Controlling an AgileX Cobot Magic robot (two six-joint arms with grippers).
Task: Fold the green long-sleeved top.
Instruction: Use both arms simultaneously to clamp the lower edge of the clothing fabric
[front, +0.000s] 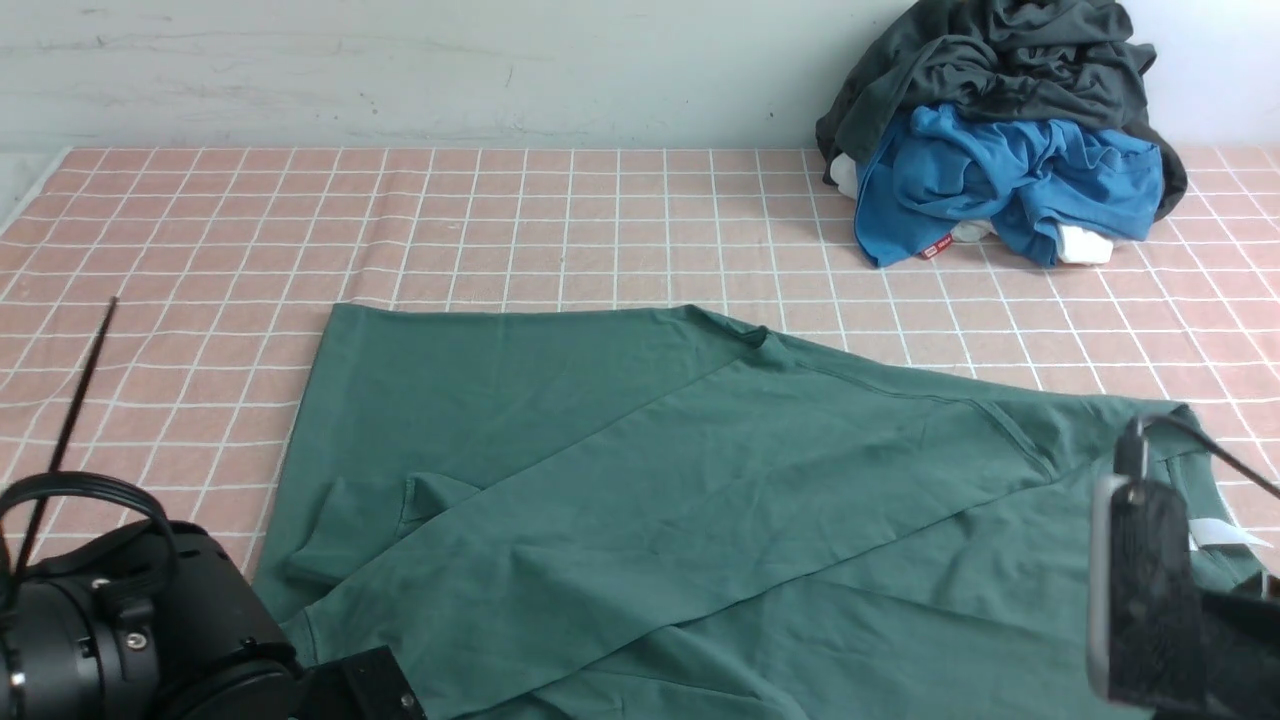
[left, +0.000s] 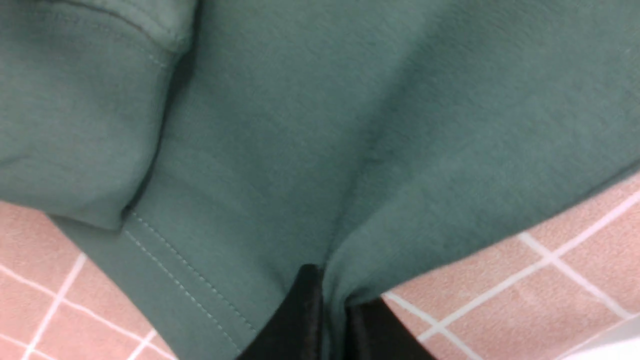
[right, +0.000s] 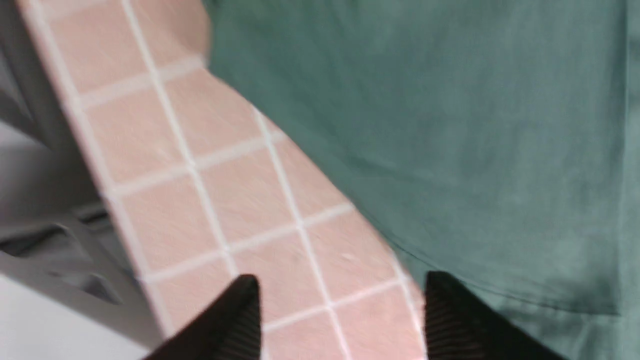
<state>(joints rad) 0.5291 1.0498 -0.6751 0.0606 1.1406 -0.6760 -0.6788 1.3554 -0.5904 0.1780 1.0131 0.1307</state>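
Observation:
The green long-sleeved top (front: 640, 480) lies spread on the pink checked tablecloth, back side up, one sleeve folded diagonally across the body with its cuff (front: 330, 530) at the near left. Its logo is hidden. In the left wrist view my left gripper (left: 327, 305) is shut, pinching a fold of the top's edge (left: 320, 150) near the stitched hem. My left arm shows at the front view's bottom left; its fingers are hidden there. My right gripper (right: 342, 310) is open over bare cloth beside the top's edge (right: 450, 150). One fingertip (right: 450, 305) reaches that edge.
A pile of a dark grey-black garment (front: 1000, 70) over a bright blue one (front: 1000, 190) sits at the far right against the wall. A thin black rod (front: 75, 420) leans at the left. The table's edge shows in the right wrist view (right: 75, 210).

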